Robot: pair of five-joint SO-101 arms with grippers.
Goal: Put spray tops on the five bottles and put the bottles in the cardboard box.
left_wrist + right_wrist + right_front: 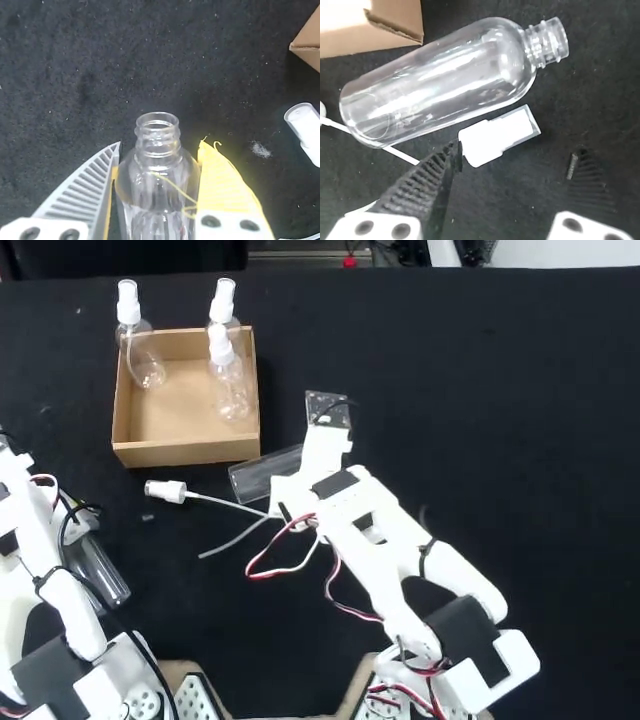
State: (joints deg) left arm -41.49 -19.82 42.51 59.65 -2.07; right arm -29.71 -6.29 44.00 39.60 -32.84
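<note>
Bottle number four (157,132) is sitting nearest me, neck bare, with the left gripper (160,146) clamping it by the shoulders. Further in, the right gripper (516,151) is hanging with its jaws spread, straddling a loose spray top (497,136). That top is lying just beside bottle number five (440,80), which is resting on its side on the black table (500,390), also topless. Another spray top (165,490) is lying, tube trailing, just in front of the cardboard box (185,452). Back there, capped bottles (228,375) are leaning inside, two of them. A third bottle (222,302) is standing at the far wall, in or behind, I can't tell. I'm guessing two are needing tops and boxing.
</note>
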